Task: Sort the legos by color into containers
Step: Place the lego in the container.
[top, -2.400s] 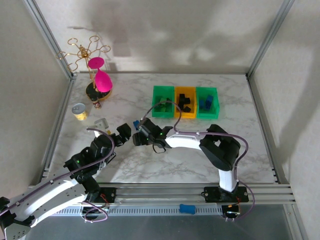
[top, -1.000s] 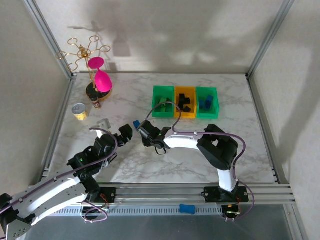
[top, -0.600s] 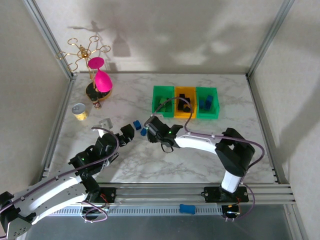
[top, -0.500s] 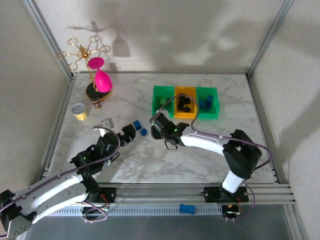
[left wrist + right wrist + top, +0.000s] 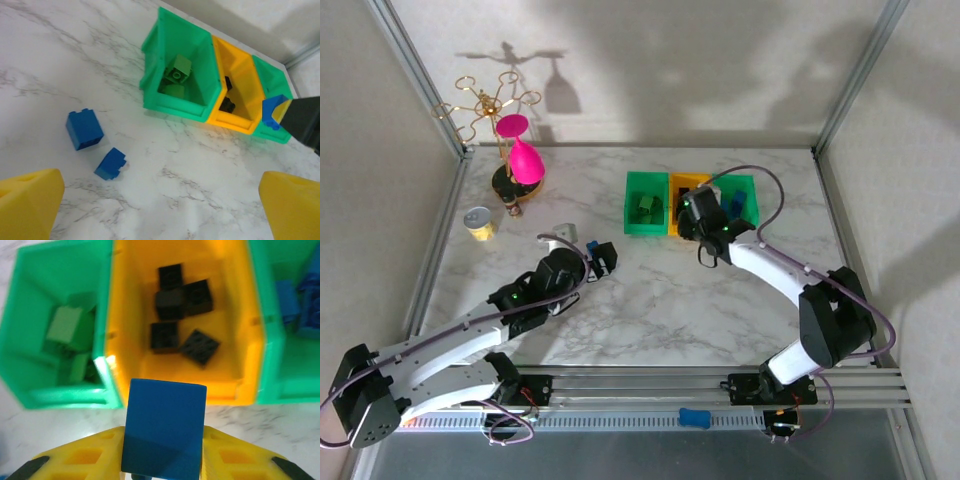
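The left gripper (image 5: 160, 202) hangs high over the marble table (image 5: 650, 310) with its yellow fingers (image 5: 30, 202) spread wide and nothing between them. Just ahead of it, two loose blue bricks (image 5: 84, 129) lie on the table, close together but apart, the smaller one (image 5: 111, 163) nearer the gripper.

Farther in, the right gripper (image 5: 162, 455) is clamped on a blue brick (image 5: 164, 425), held at the near side of the bin row. It seems to sit in front of the yellow-orange bin (image 5: 125, 315), though the brick itself blocks the exact line.

That middle bin holds black bricks (image 5: 172, 305). The left green bin (image 5: 60, 396) holds green bricks (image 5: 65, 327), and the right green bin (image 5: 267, 365) holds blue bricks (image 5: 290, 305).

At the far left stand a small yellow can (image 5: 477, 222) and a pink piece on a gold wire stand (image 5: 520, 155).
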Tool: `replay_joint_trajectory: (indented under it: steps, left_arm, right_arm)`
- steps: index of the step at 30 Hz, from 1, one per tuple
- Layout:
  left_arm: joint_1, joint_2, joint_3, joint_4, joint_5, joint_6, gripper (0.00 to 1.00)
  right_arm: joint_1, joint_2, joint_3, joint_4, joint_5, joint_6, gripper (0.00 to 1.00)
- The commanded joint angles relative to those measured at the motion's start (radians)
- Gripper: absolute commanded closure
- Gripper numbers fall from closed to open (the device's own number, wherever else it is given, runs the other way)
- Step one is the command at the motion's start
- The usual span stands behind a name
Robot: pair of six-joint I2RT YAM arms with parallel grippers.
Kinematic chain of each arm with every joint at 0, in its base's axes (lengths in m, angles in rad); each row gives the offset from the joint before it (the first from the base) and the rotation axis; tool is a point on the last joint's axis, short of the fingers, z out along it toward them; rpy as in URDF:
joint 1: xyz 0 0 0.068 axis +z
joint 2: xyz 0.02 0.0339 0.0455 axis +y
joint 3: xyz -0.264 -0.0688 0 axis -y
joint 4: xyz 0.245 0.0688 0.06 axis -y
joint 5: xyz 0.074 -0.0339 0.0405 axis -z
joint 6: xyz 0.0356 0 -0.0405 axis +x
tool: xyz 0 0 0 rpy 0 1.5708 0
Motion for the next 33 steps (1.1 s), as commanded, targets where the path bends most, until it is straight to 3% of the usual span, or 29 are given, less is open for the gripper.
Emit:
replay_joint_trajectory:
  steps: [1, 15, 21, 27, 33]
  left_arm:
    - [0.005, 0.046, 0.052, 0.062, 0.066, 0.047, 0.0]
    - [0.004, 0.188, 0.127, 0.103, 0.133, 0.088, 0.0]
    - [0.004, 0.186, 0.122, 0.101, 0.124, 0.095, 0.0]
    - [0.005, 0.185, 0.127, 0.093, 0.114, 0.104, 0.0]
    - [0.005, 0.172, 0.127, 0.083, 0.1, 0.11, 0.0]
  right_arm:
    - [-0.061, 0.008, 0.046, 0.004, 0.006, -0.056, 0.64]
    - [-0.321, 0.223, 0.21, 0.07, -0.078, -0.132, 0.63]
    - [-0.367, 0.312, 0.267, 0.086, -0.126, -0.158, 0.62]
    - [-0.37, 0.375, 0.333, 0.068, -0.132, -0.188, 0.54]
    - [-0.37, 0.318, 0.317, 0.068, -0.139, -0.189, 0.49]
